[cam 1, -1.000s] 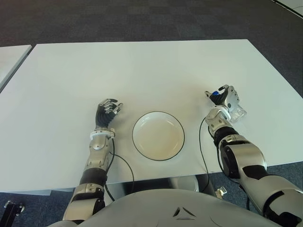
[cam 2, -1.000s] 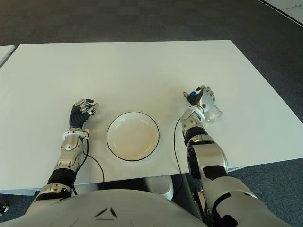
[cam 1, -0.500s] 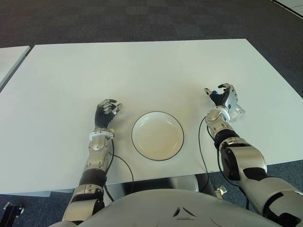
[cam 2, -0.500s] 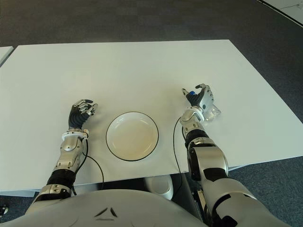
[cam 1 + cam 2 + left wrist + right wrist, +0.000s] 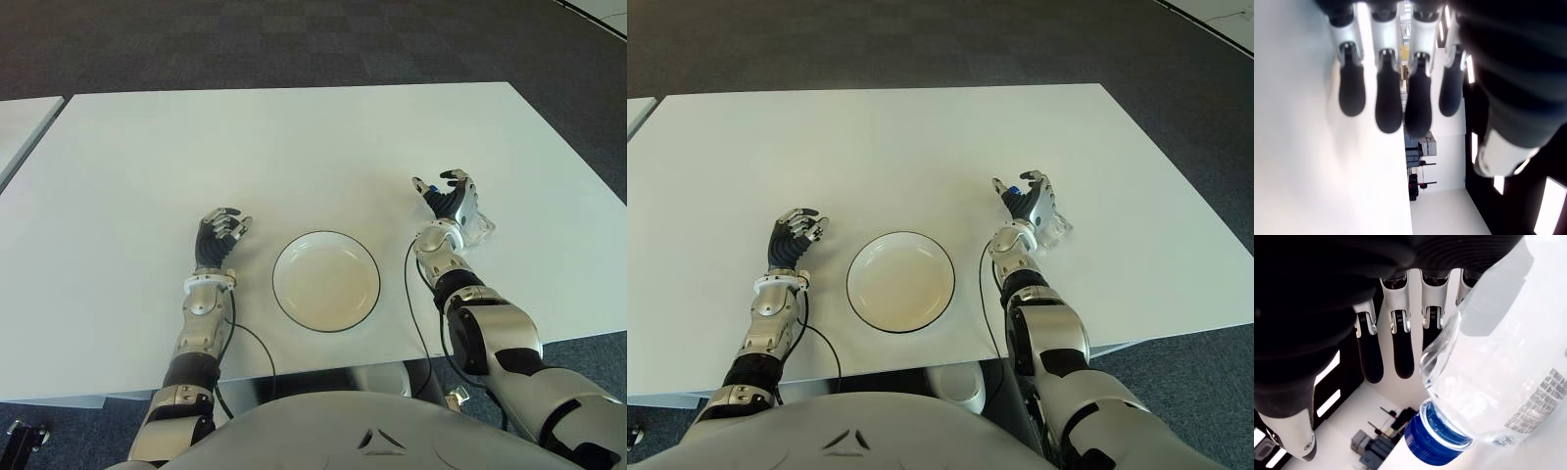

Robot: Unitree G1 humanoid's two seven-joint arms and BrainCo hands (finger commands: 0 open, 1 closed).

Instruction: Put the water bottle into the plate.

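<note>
The water bottle [image 5: 1493, 377] is against the palm side of the right hand [image 5: 449, 204], whose fingers [image 5: 1400, 347] are partly closed on it. Current step: carry. Next, carry on to the plate [image 5: 326, 282], open the fingers. The left hand [image 5: 217, 235], loosely curled and holding nothing, shows to the left of the plate.
</note>
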